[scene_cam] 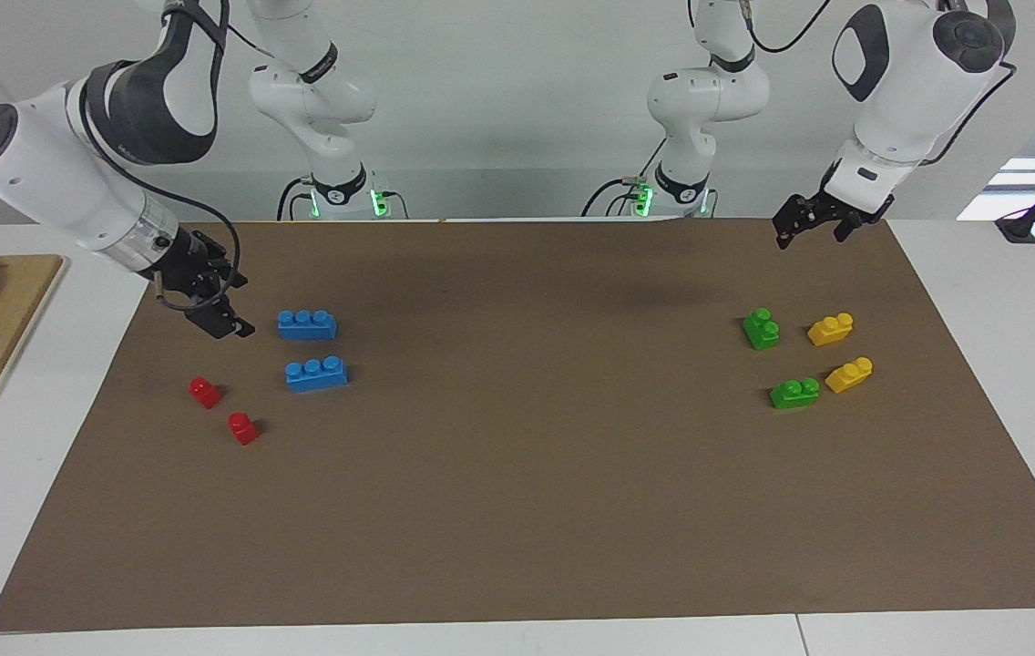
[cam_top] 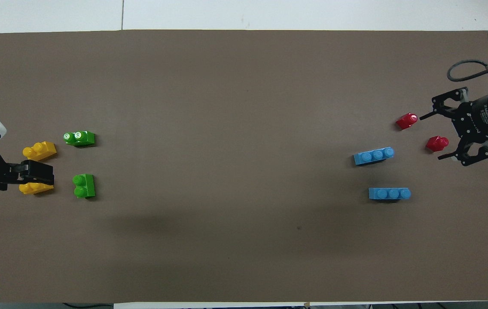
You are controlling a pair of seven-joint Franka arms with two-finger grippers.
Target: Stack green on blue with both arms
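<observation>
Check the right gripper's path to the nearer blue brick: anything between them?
Nothing visible. The right gripper, open, is raised beside the blue brick nearer the robots, bare brown mat between them. The red bricks sit farther from the robots, off that line. The left gripper is up over the mat's edge near the green bricks.

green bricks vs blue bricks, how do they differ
The green bricks have two studs; the blue bricks have three and are longer. Green lie toward the left arm's end of the table, blue toward the right arm's. Both pairs rest unstacked on the brown mat.
</observation>
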